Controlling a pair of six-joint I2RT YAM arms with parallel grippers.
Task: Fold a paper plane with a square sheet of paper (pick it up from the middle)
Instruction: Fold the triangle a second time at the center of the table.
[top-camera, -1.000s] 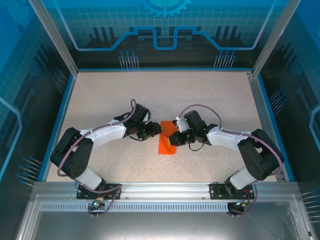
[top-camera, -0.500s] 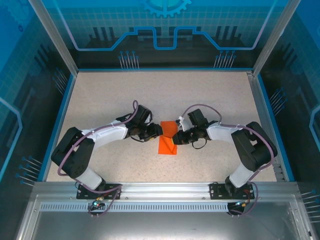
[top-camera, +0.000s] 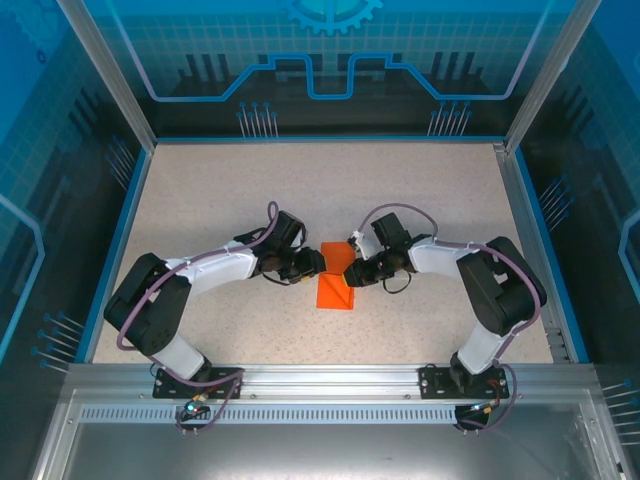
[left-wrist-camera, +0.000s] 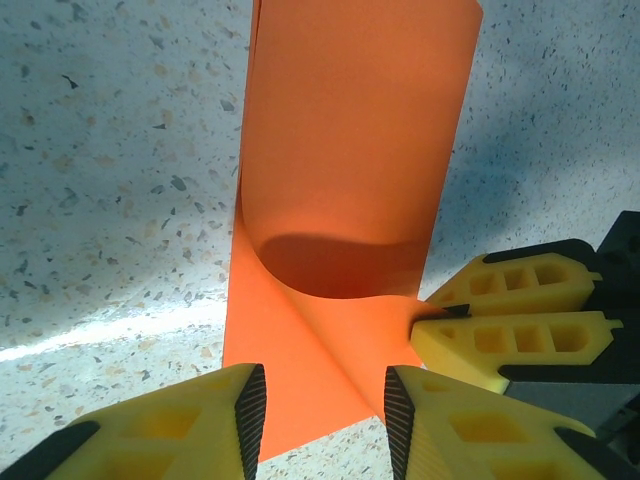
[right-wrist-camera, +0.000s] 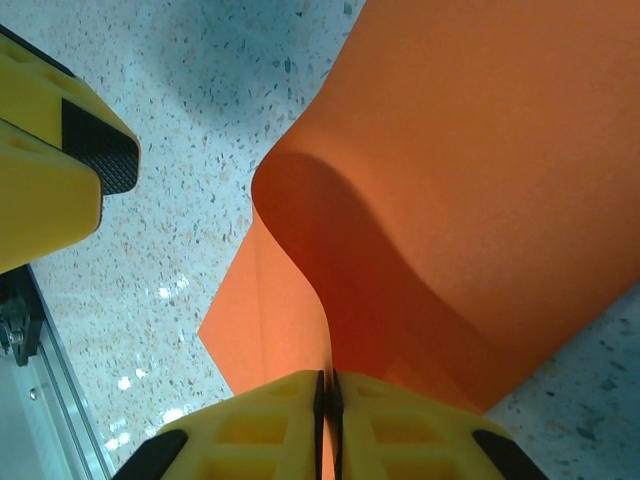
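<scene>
While the right tool (right-wrist-camera: 328, 383) pinches tight on one edge of the square sheet of paper (top-camera: 335, 283), curling that flap up off the desk (top-camera: 400, 190), the left tool (left-wrist-camera: 318, 400) gapes wide astride the near corner, gripping nothing. The sheet sits mid-desk between them. One diagonal crease shows: early days, I'd say, nose and wings all to come. Speckled beige top, glowing blue panels (top-camera: 320, 60) all round, aluminium posts (top-camera: 105, 70).

Both the left arm (top-camera: 215, 268) and right arm (top-camera: 438, 260) wear white shells between bulky black joint housings, with a lilac-grey cable (top-camera: 398, 208) looping along each — and black bolted base plates (top-camera: 200, 380) beneath. The left gripper (left-wrist-camera: 322, 395) has yellow plastic fingers (left-wrist-camera: 170, 430) moulded with hollow cells; each bears a black ribbed pad (right-wrist-camera: 100, 150).
</scene>
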